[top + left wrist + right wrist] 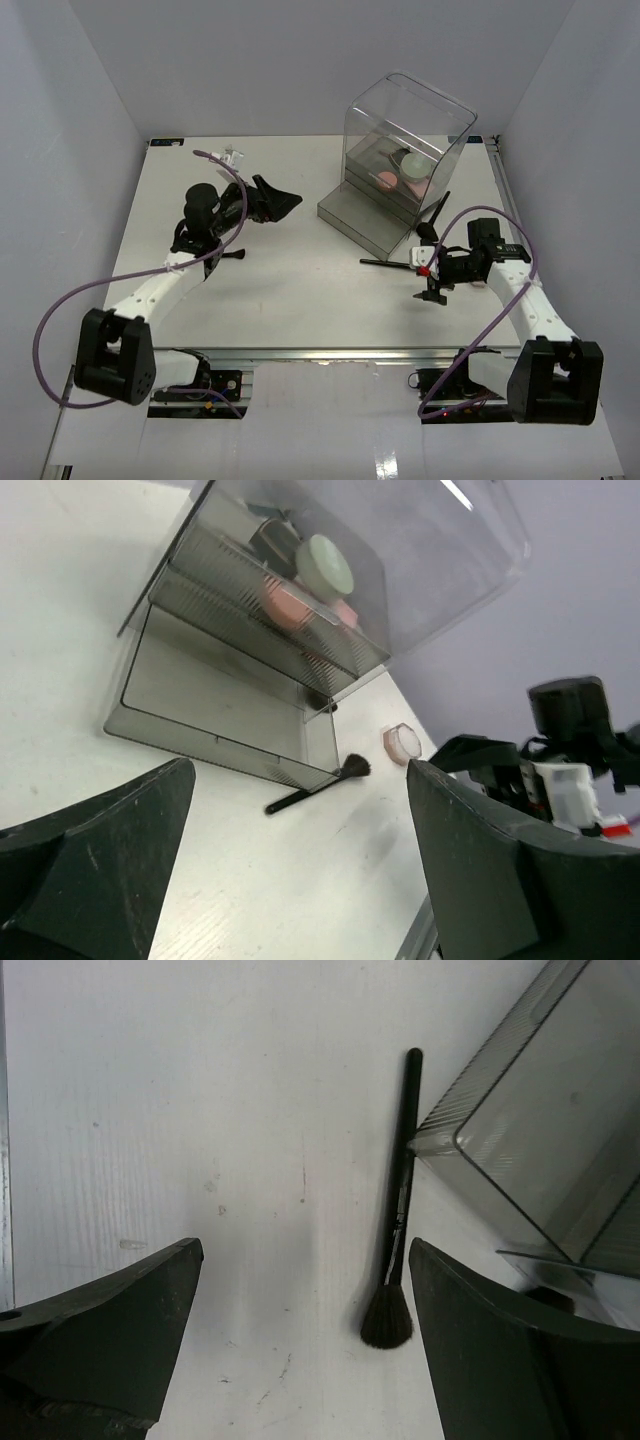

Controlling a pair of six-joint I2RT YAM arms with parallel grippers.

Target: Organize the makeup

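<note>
Clearly, one brush (397, 1200) lies beside one drawer box (545, 1135).

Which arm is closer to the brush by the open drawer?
Right. The right gripper is beside the brush; the left gripper is far across the table.

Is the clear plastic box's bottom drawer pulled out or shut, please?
Pulled out: the smoky bottom drawer juts forward of the clear plastic box.

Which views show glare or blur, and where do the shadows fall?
Top external: even light, faint shadows, soft reflections on the clear drawer box. Left wrist: a white glare streak on the box's top; the left gripper's fingers are dark and slightly soft. Right wrist: the brush is sharp; a dim shadow lies to its left.
</note>
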